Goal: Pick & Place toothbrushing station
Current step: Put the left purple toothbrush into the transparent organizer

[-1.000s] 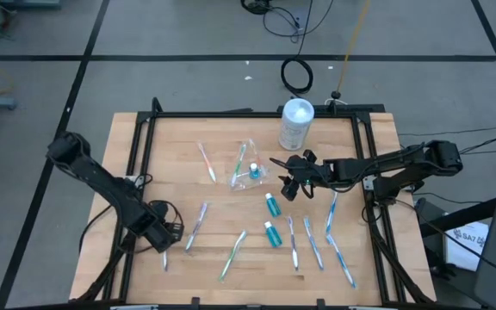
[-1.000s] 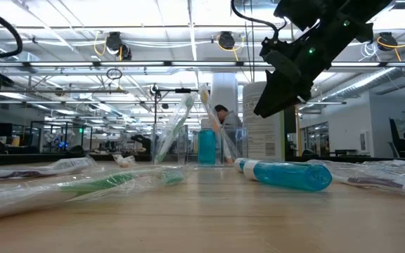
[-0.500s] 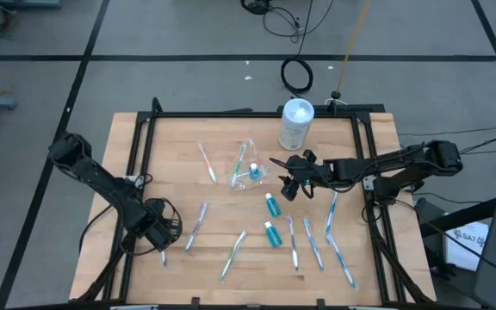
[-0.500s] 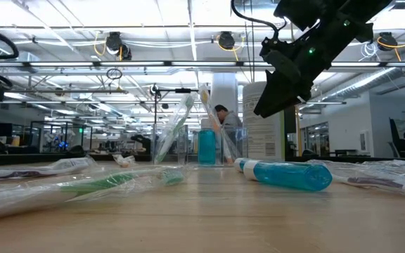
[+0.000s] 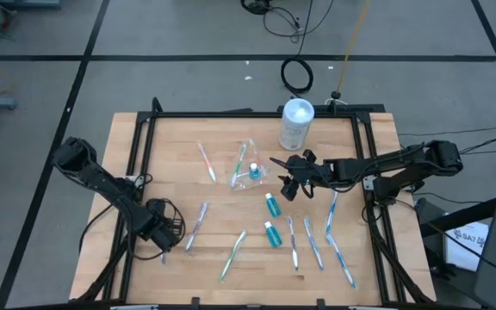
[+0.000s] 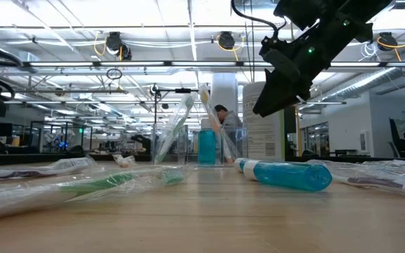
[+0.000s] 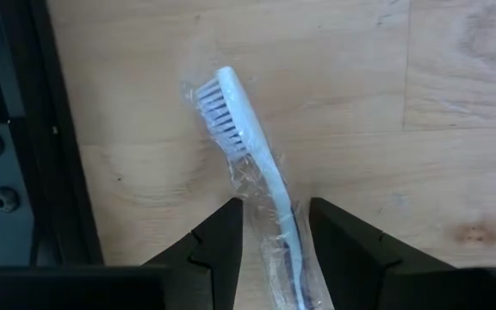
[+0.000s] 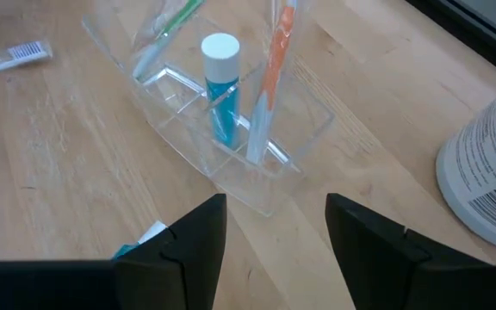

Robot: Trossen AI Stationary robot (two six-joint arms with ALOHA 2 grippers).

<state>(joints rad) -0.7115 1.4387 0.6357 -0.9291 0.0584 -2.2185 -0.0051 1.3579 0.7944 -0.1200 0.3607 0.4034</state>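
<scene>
A light-blue toothbrush (image 7: 250, 161) in a clear wrapper lies flat on the wooden table near its left front corner (image 5: 164, 257). My left gripper (image 7: 278, 234) points down over it, open. One finger stands on each side of the handle, and I see no touch. A clear holder (image 8: 231, 146) stands mid-table (image 5: 248, 172) with a green brush, an orange brush and a blue tube upright in it. My right gripper (image 5: 288, 184) hangs open above the table just right of the holder, with nothing between its fingers (image 8: 274, 237).
A white canister (image 5: 296, 123) stands at the far edge. Wrapped toothbrushes (image 5: 198, 224) (image 5: 233, 252) (image 5: 207, 161) and several more at the right front (image 5: 317, 243) lie on the wood, along with two blue tubes (image 5: 271, 205) (image 5: 272, 234). A black frame (image 5: 140, 146) rims the table.
My left arm has sunk a little and its gripper has tipped more steeply downward over the light-blue toothbrush. The toothbrush has not moved.
</scene>
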